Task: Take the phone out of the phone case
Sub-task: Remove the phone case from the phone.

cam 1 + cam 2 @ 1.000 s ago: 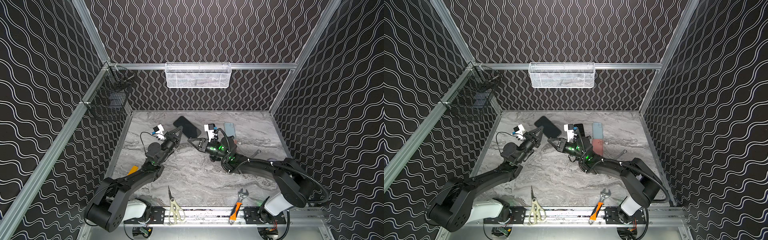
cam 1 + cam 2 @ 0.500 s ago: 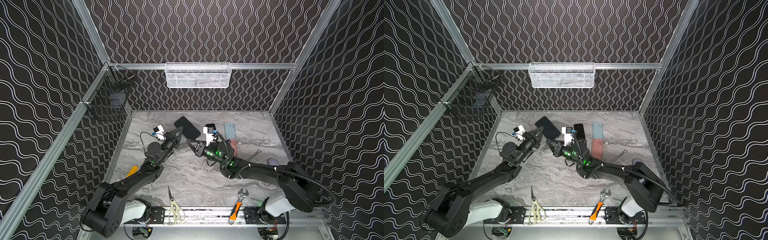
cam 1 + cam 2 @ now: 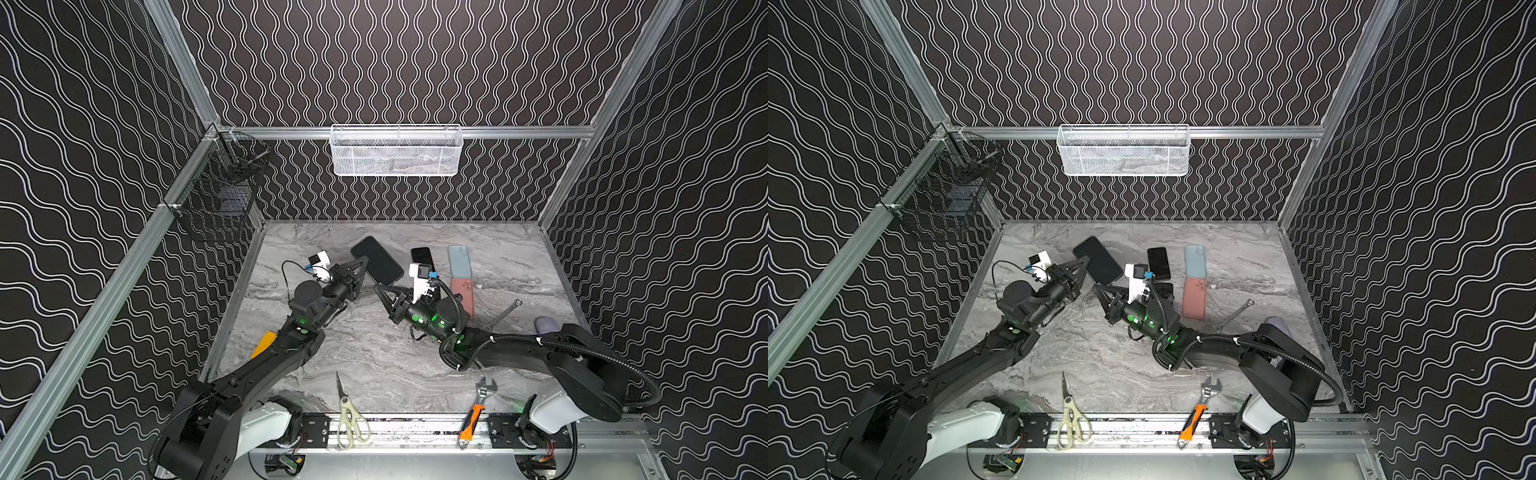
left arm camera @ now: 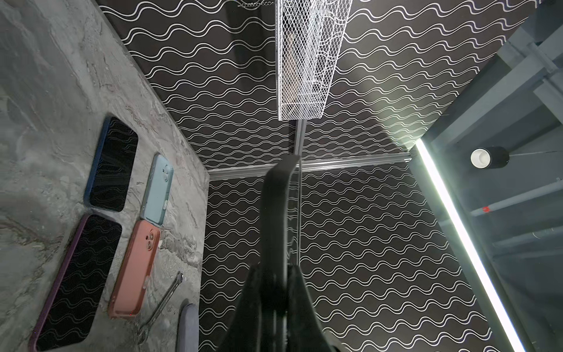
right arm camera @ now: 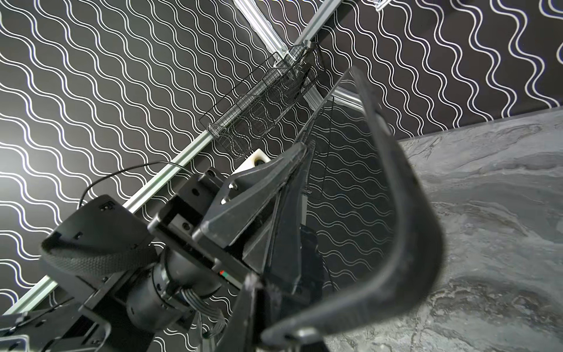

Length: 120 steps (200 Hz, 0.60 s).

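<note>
Centre: phone (image 3: 376,266) between left hand (image 3: 365,261), right hand (image 3: 377,286); 4 other phones (image 4: 111,164) right; scissors (image 3: 349,411), wrench (image 3: 478,409) front.

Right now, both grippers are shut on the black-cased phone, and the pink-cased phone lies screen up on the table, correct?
Not quite. The pink-cased phone lies screen down on the table: the left wrist view shows its back with the camera lenses. The left gripper and right gripper are indeed both shut on the black-cased phone.

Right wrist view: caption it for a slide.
Left gripper and right gripper each pinch an edge of the black cased phone, with the marble tabletop behind.
</note>
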Tool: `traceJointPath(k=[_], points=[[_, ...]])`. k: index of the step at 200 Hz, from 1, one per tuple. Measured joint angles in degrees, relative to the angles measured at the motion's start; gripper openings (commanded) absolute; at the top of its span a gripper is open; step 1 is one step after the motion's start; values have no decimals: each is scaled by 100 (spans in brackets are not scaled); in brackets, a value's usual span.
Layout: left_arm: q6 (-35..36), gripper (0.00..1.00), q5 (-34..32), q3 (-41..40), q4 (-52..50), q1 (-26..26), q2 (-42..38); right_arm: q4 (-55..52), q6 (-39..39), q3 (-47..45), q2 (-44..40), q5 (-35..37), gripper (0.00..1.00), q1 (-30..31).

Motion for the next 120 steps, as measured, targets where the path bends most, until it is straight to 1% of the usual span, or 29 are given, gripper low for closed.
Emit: traceJointPath(k=[120], points=[[-33,0,-83,227,-737,-22,-105,531,-470,-90,339,260,18,57]])
